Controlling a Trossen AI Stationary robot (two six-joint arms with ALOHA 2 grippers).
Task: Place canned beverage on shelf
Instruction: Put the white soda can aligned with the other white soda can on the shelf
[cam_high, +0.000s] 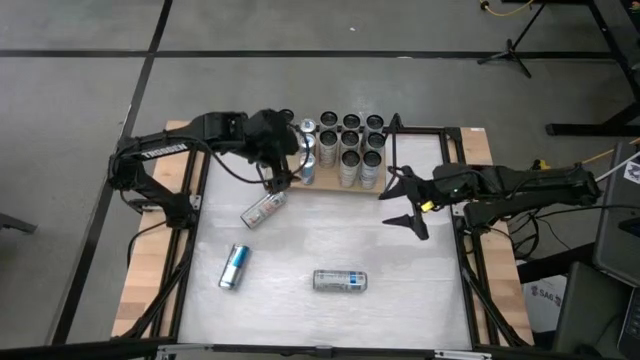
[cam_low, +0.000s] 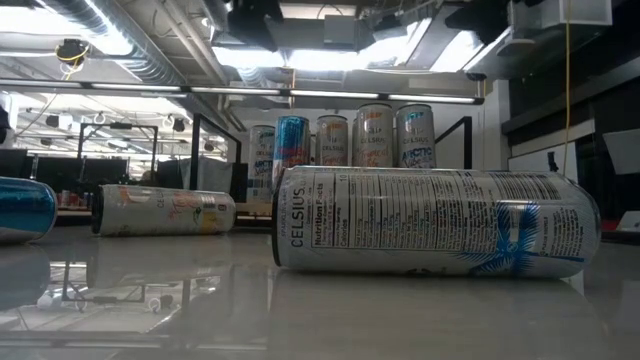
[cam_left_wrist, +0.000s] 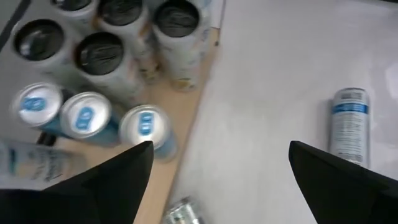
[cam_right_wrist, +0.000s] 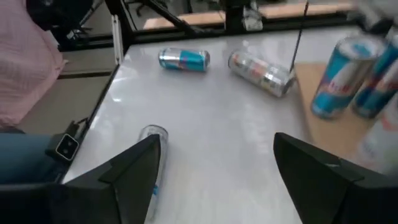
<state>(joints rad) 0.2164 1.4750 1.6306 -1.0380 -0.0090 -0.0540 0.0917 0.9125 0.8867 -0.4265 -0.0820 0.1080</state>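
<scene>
Already the shelf (cam_high: 400, 160) at the table's back edge carried about 12 upright cans, while 3 cans lay on the tabletop. Both the left gripper (cam_high: 277, 185) and right gripper (cam_high: 408, 203) hung open, empty. Judging by position, the left should descend squarely across the nearest fallen can (cam_high: 263, 209).

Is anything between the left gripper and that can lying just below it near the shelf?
Nothing visible. The open left gripper hangs by the shelf edge, and the lying can sits on bare table next to it; the upright cans stand behind, on the shelf.
</scene>
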